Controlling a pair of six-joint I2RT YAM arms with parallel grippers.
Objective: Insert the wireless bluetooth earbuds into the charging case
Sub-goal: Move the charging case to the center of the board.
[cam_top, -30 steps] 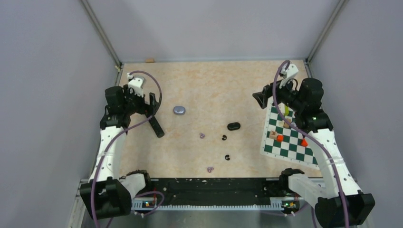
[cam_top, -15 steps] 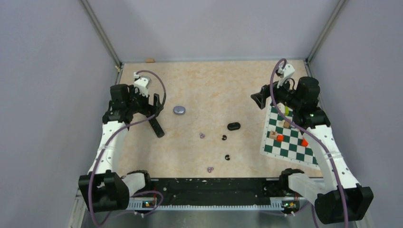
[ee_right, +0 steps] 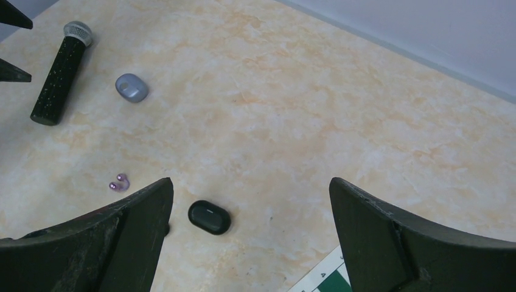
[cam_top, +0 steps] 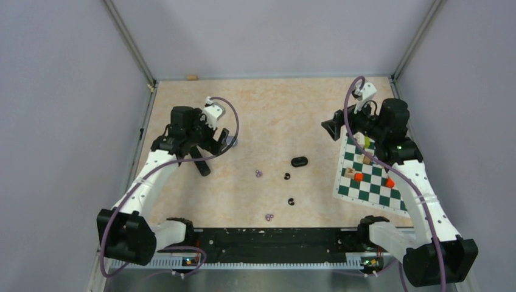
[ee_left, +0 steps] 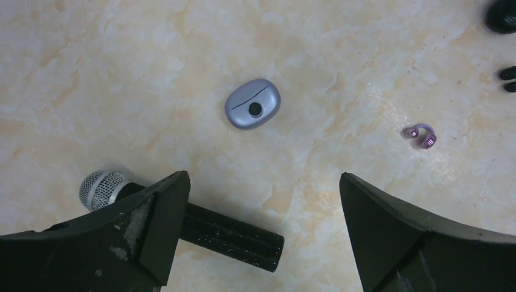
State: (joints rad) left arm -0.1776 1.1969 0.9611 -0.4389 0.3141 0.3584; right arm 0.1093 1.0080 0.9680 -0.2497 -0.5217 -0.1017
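Black microphone (ee_left: pixel 225 234) lies flat on the bench (cam_top: pixel 274 103). Green checkered mat (cam_top: pixel 365 193) at the bench's right carries orange blocks (cam_top: pixel 358 176).

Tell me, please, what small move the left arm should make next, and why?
Probably ease the left claw forward and down over the grey charging case. The claw is open and empty, the case lies closed just beyond its gap, and the purple earbud nearby cannot go in until it is opened. Mind the microphone lying near one finger.

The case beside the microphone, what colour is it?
The case is shiny lilac-grey. The left wrist view shows it best.
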